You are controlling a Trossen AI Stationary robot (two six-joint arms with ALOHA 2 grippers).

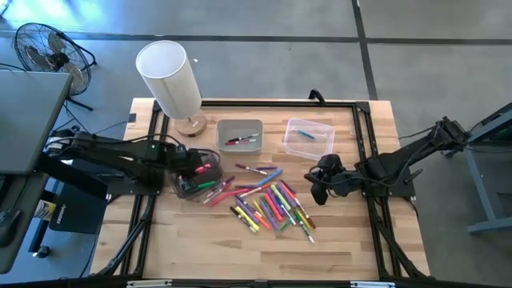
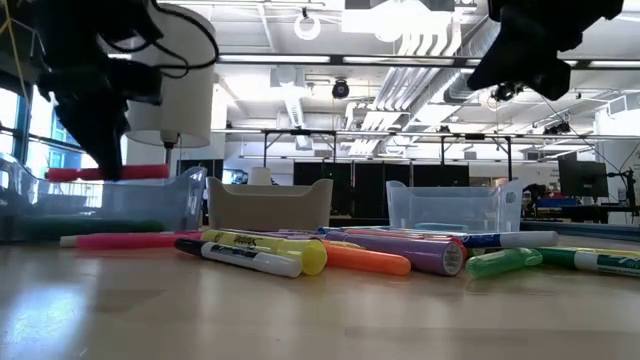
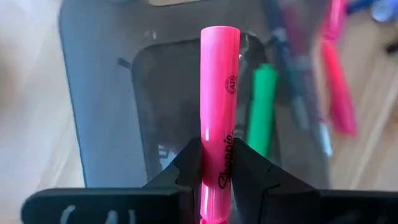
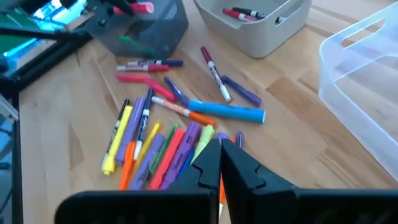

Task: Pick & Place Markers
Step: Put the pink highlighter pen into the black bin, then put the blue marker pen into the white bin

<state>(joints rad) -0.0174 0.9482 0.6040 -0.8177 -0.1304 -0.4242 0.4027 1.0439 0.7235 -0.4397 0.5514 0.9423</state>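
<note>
The left gripper point(image 3: 217, 171) is clamped on a pink highlighter point(image 3: 219, 93), which lies level between the jaws with its long axis across the gripper's reach. Directly beneath it lies the dark bin point(image 3: 106, 93), so the relation that governs the release is vertical: highlighter above, bin floor below. A green marker point(image 3: 261, 109) already lies inside that bin, roughly parallel to the held highlighter.

In the high view, the loose pile of markers point(image 1: 268, 204) lies on the bench point(image 1: 344, 248) between the two arms, most of them lying at a slant. The right gripper point(image 1: 318, 190) hangs closed and empty just beside the pile's edge, so it is judged the nearer arm for the next pick. Farther off, the grey bin point(image 1: 240, 134) holds a red and a black marker, and the clear bin point(image 1: 308, 136) holds a blue one.
</note>
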